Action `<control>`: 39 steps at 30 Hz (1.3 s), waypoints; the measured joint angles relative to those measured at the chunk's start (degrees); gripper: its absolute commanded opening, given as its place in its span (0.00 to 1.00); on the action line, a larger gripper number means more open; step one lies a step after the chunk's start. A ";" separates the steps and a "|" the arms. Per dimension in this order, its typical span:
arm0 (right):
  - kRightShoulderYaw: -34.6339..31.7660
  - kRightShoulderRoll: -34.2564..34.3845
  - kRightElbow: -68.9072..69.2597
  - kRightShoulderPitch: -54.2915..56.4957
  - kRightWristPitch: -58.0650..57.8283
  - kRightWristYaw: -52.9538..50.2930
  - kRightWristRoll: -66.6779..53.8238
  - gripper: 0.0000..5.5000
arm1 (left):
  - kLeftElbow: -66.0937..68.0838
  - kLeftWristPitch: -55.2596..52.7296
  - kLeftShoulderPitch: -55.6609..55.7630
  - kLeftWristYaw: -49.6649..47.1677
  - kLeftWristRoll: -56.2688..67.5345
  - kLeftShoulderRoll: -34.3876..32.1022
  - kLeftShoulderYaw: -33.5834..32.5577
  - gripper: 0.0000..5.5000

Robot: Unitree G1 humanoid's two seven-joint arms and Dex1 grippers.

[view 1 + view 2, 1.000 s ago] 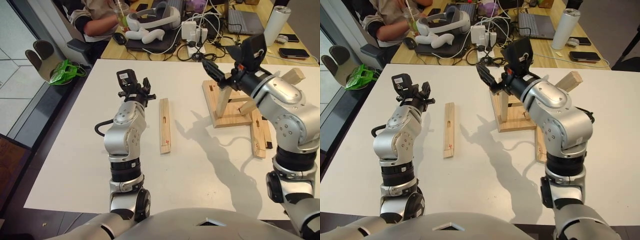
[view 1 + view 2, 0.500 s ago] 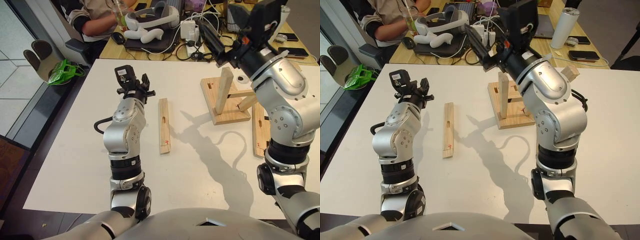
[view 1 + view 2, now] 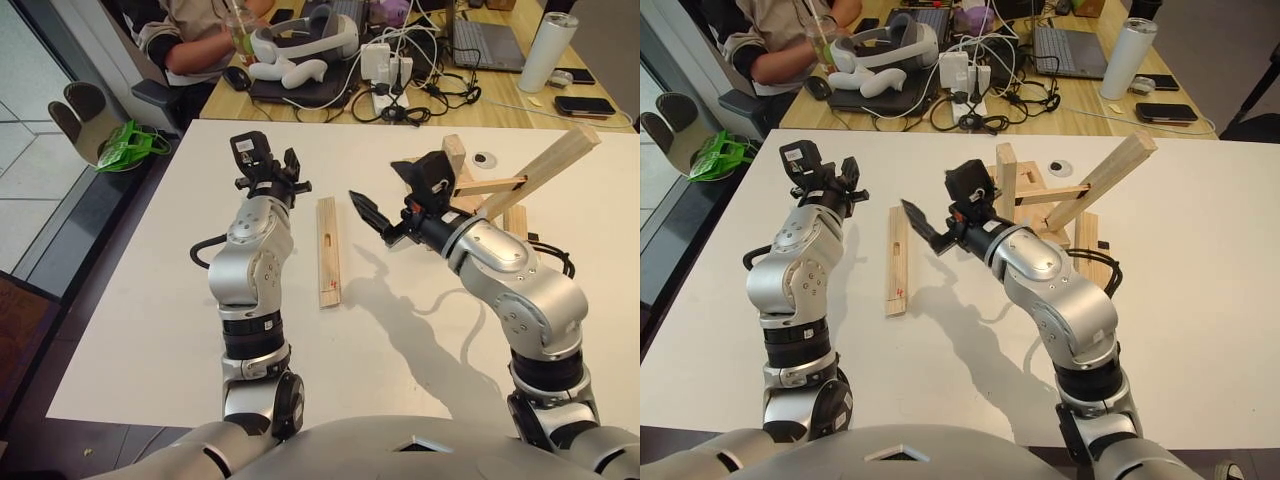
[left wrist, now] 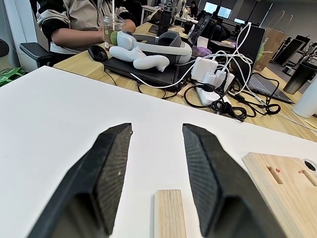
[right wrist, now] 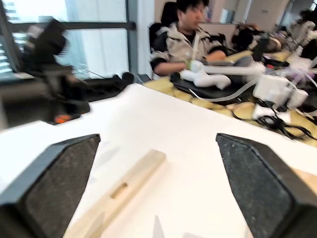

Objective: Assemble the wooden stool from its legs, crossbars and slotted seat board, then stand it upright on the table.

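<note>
Across the white table [image 3: 150,300], the right gripper [image 3: 388,203], jaws apart and empty, is swinging from the half-built stool [image 3: 540,172] toward the loose leg [image 3: 329,250], while the open left gripper [image 3: 270,172] is waiting beside it.

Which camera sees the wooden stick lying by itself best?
The left eye view: the whole stick lies flat, slot showing. The right eye view matches. The left wrist view catches one end; the right wrist view, a slotted part.
</note>
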State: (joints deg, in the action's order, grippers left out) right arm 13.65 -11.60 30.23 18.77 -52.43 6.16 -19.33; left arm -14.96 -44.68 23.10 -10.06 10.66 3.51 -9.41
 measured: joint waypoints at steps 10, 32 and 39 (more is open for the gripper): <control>-2.14 -7.53 4.86 -6.43 3.84 -0.22 9.50 0.78 | -0.09 0.74 0.06 -1.07 0.00 0.85 -0.48 0.35; -15.21 -6.82 8.93 -14.38 18.59 1.26 13.95 0.78 | -1.27 0.45 -0.58 -1.38 0.03 1.06 -0.21 0.35; -13.01 0.90 10.99 -16.46 6.63 1.75 5.31 0.78 | -1.33 -0.57 -0.59 -0.96 0.04 1.05 0.07 0.35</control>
State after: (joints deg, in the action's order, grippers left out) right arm 0.64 -10.70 41.21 2.31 -45.79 7.91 -14.02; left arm -16.29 -45.25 22.51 -11.02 10.70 4.56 -9.34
